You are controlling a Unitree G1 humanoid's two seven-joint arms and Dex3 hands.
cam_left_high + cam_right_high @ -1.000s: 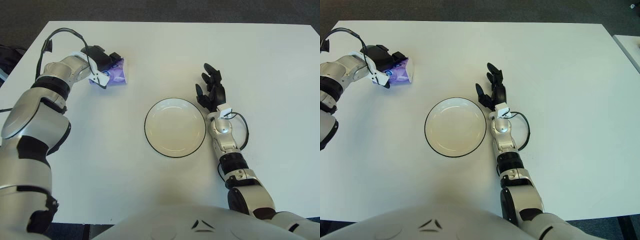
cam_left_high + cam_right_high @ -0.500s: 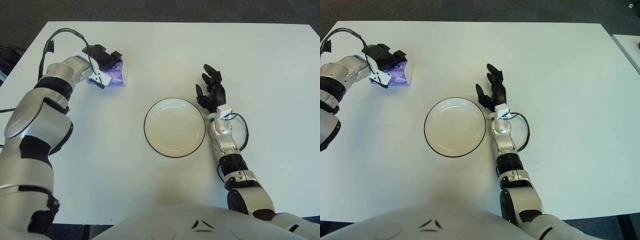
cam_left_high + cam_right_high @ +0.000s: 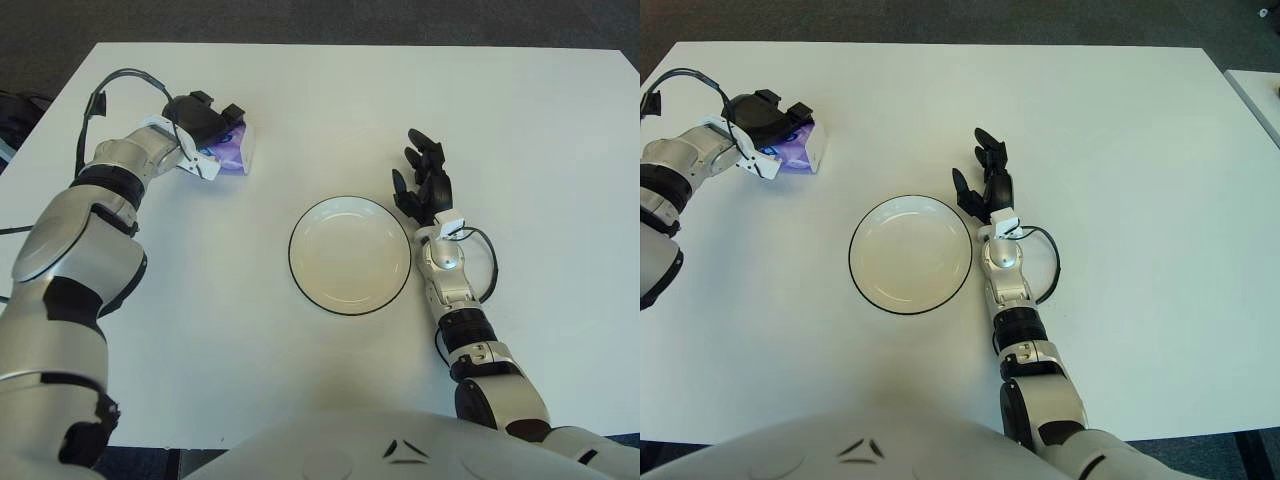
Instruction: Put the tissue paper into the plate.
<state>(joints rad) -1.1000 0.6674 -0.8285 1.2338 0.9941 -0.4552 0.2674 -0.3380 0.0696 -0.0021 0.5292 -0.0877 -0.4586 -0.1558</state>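
Nearest me, my own torso fills the bottom edge, and just beyond it sits the plate (image 3: pixel 350 255), empty, a pale dish with a dark rim at about the centre of the bench (image 3: pixel 520 120). I'd judge it was set there so either arm can reach it without stretching. At the plate's 1 to 2 o'clock, just beside the rim but not touching it as far as I can see, is my right hand (image 3: pixel 424 186), fingers loosely spread and pointing away from me, holding nothing; it looks idle, kept out of the drop zone. Further out, at roughly 10 o'clock from the plate and well apart from it, lies the tissue paper (image 3: pixel 232 152), a small purple-and-white packet near the bench's far left corner. My left hand (image 3: pixel 205 115) is over its far side, dark fingers curled down across the top of the packet; I read that as a grip closing on it, though I can't tell whether the packet is off the surface yet. The arm is stretched long to get there, so the carry to the plate calls for a sweep in toward 4 o'clock. The bench is plain white and matte. Past its far edge I see dark grey carpeted floor (image 3: pixel 330 20).
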